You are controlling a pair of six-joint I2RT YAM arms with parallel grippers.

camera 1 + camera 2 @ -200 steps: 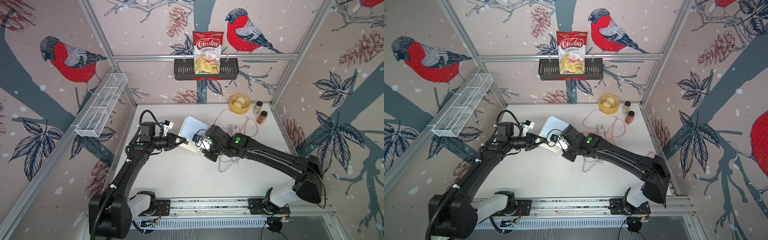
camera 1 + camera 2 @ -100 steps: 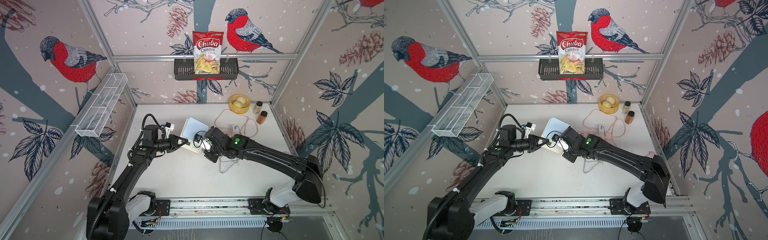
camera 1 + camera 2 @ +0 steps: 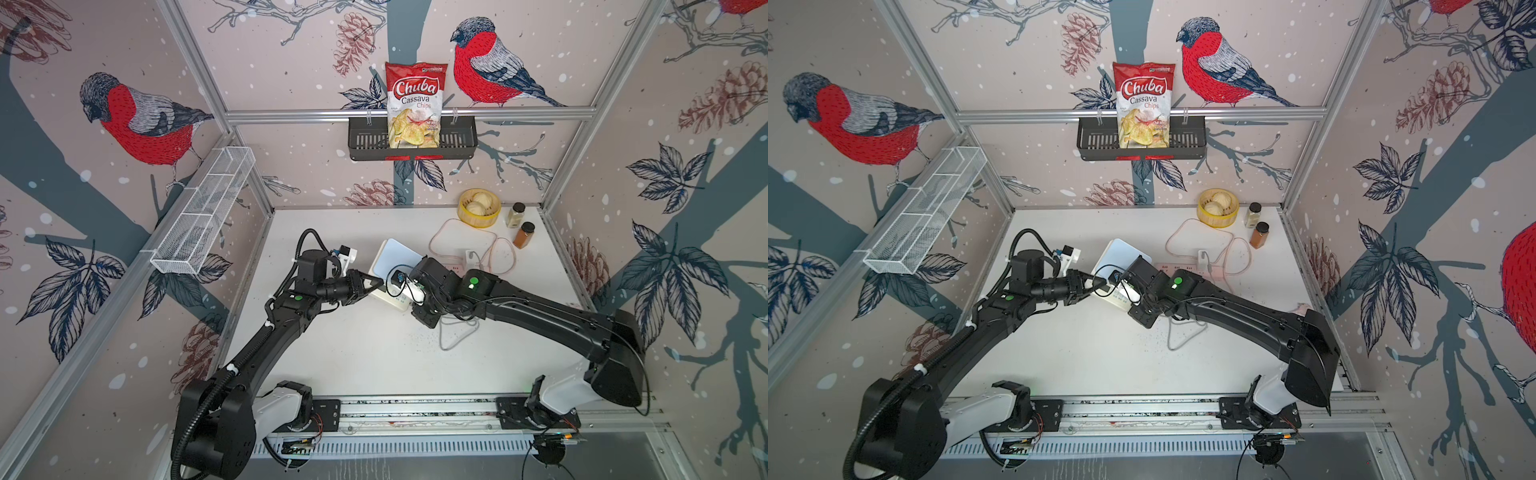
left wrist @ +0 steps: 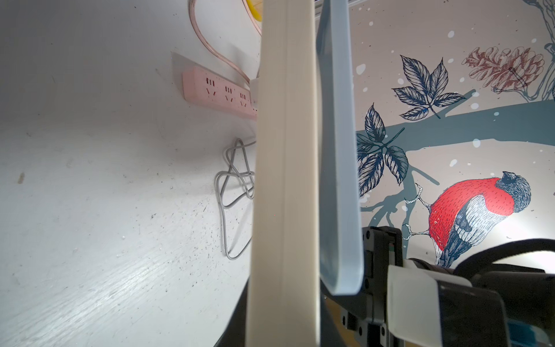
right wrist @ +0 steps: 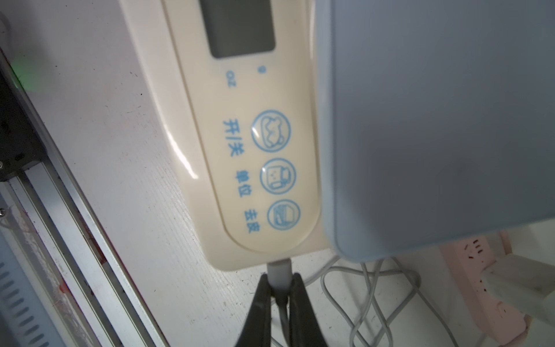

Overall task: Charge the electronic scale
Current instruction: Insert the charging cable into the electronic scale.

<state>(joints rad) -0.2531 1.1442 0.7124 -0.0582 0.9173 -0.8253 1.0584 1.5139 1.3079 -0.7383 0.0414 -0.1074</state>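
Left pincer (image 3: pixel 374 284) clamps the electronic scale (image 3: pixel 395 257) steady — right pincer (image 5: pixel 279 288), pinched tight around the plug (image 5: pixel 279 272), seats it just ahead.

Reaching forward with left arm (image 3: pixel 266 336), wrist level; clamping scale (image 3: pixel 395 257) edge between fingers of left gripper (image 3: pixel 371 286). Reaching in with right arm (image 3: pixel 540 311), wrist pitched down; pinching plug (image 5: pixel 279 270) in right gripper (image 5: pixel 280 288), jaws nearly together, plug tip just beyond fingertips, at scale rim.

The left arm (image 3: pixel 257 345) and right arm (image 3: pixel 552 316) are finished black, with white bases (image 3: pixel 278 405) and green dots (image 3: pixel 472 286); the right gripper (image 5: pixel 279 281) is tapered.
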